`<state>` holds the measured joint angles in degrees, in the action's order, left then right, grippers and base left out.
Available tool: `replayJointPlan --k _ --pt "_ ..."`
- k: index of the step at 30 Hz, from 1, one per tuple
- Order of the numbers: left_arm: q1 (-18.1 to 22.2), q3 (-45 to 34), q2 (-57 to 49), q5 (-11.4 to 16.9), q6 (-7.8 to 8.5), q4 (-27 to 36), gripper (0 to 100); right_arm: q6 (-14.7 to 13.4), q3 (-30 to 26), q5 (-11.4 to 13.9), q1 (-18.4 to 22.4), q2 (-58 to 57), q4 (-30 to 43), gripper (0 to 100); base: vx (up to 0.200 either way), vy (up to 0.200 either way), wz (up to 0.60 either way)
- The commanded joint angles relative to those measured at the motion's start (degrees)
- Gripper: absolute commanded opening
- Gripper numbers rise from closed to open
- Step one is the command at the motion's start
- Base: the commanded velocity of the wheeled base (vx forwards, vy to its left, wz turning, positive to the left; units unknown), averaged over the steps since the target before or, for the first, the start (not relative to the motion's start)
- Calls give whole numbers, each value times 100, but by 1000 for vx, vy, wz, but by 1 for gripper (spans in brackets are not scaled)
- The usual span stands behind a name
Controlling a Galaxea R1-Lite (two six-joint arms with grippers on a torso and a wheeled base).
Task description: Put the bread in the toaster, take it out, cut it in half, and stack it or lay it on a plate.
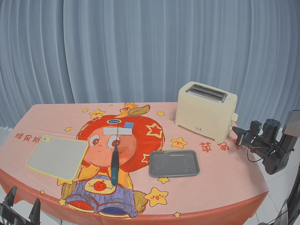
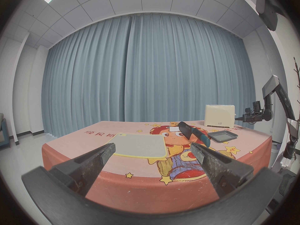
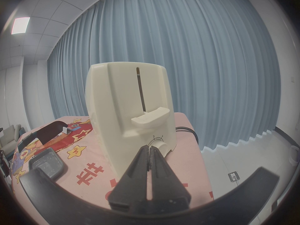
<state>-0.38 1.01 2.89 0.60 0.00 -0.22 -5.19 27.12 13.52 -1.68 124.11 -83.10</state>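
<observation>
Right end effector (image 3: 149,149) is held clenched just beside toaster (image 1: 204,111) | lever (image 3: 150,117) should be met squarely, toaster left unshifted.

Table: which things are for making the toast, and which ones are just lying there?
For the job:
toaster
knife
board
tray

Just lying about:
white block by the knife's blade (it may prop the knife up)
blue piece beside it
curtain behind the table
</observation>
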Motion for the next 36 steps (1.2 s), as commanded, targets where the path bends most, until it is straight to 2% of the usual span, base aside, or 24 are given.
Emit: replayJointPlan --k 1,36 --pt "3 -101 1 2 0 -4 100 10 -23 2 10 -1 -4 0 0 0 0" --pt "3 -101 1 2 0 -4 100 10 -190 2 -34 166 -13 0 0 0 0"
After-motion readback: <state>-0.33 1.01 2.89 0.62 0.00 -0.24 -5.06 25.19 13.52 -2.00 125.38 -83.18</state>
